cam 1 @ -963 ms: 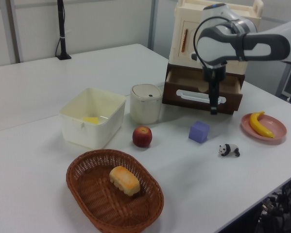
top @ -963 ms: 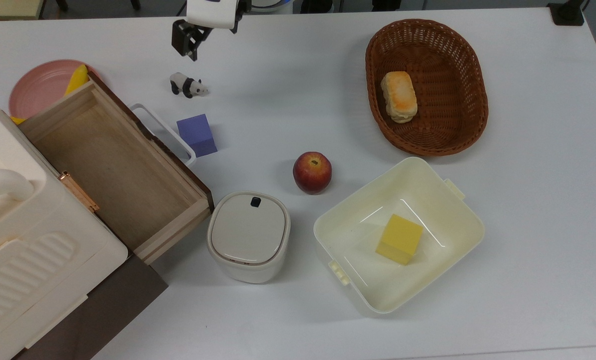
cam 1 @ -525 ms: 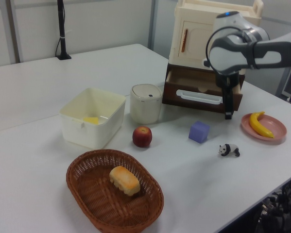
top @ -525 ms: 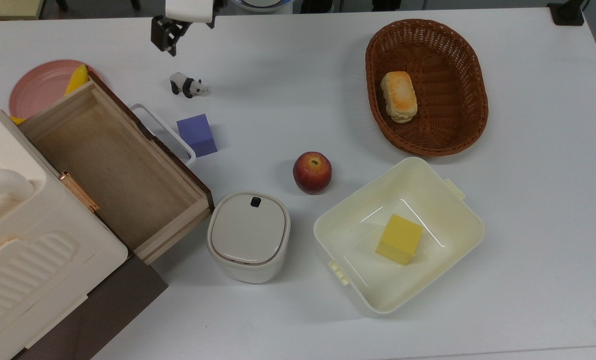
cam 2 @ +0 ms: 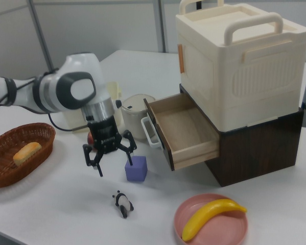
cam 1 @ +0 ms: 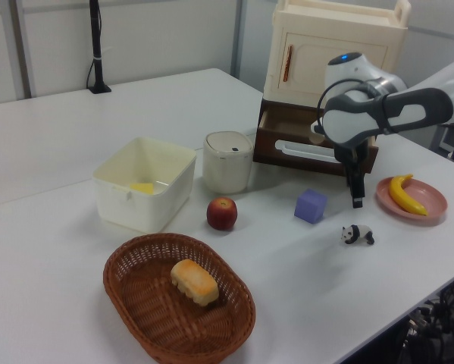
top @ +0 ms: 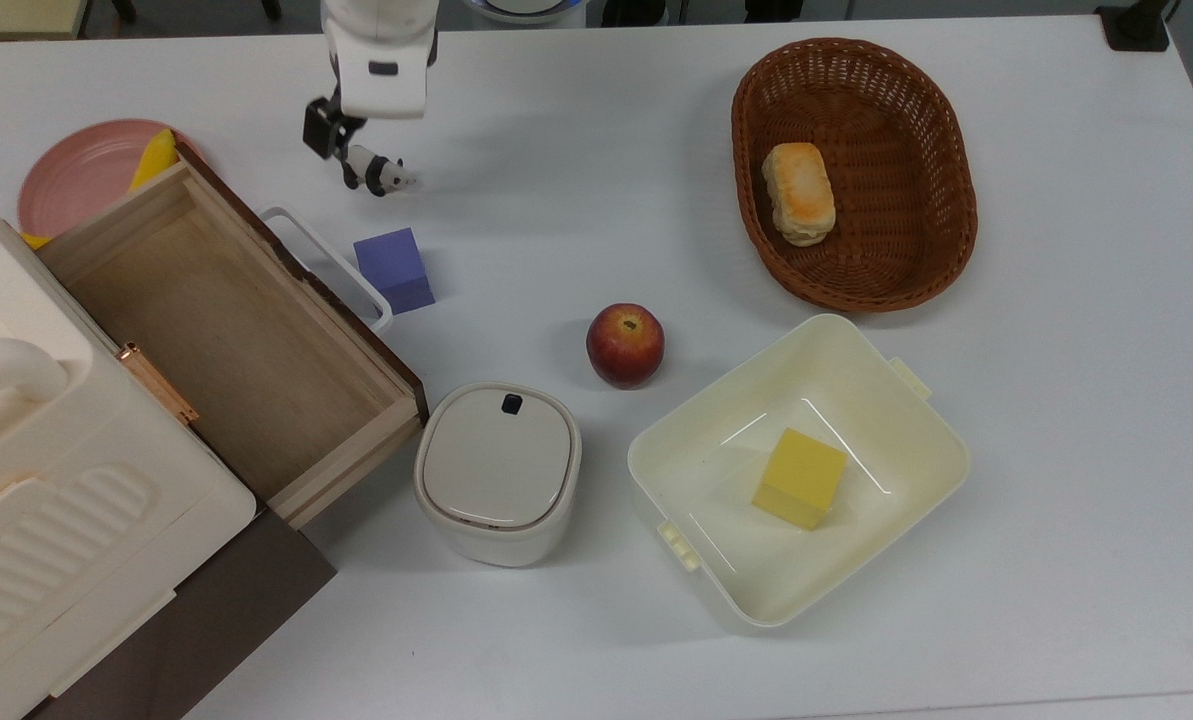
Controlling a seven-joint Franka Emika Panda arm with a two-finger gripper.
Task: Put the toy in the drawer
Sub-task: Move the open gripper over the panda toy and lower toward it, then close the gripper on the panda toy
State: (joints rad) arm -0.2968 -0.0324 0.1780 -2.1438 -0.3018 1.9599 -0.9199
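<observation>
Pincer (cam 2: 109, 155) spread apart above toy (cam 2: 123, 202); centre over its body, descend straight, close gently.

Arm reaching out, gripper pointed down

The gripper (cam 2: 112, 155) hangs from a vertical wrist with its two dark fingers (cam 2: 97, 162) spread wide apart and nothing between them (clearest in the right view). The white-and-grey forearm runs roughly level behind it, entering from the right view's left, and the fingertips hang above the tabletop.
</observation>
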